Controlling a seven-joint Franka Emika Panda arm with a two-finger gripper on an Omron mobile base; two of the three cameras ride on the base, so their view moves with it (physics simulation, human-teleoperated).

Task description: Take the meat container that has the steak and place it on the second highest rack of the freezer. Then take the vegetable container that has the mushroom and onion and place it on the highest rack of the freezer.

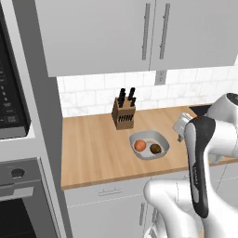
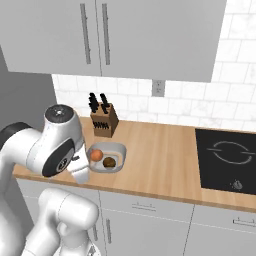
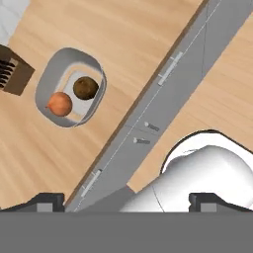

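Knife block (image 1: 123,114): stood at 11 o'clock of the container, near but apart.
Vegetable container (image 1: 160,138): sat on the tabletop (image 1: 93,148), toward the front edge; judged light, rigid, slick-walled; rim at 3 or 9 o'clock the likely hold.
Onion (image 1: 140,145): lay at 9 o'clock inside; round, likely to roll if tilted.
Mushroom (image 1: 155,148): lay at 3 o'clock inside, just beside the onion.
Room: bare wood all round; cooktop (image 2: 227,160) well apart.
Claw (image 3: 126,200): wide, holding nothing, above the cabinet fronts.
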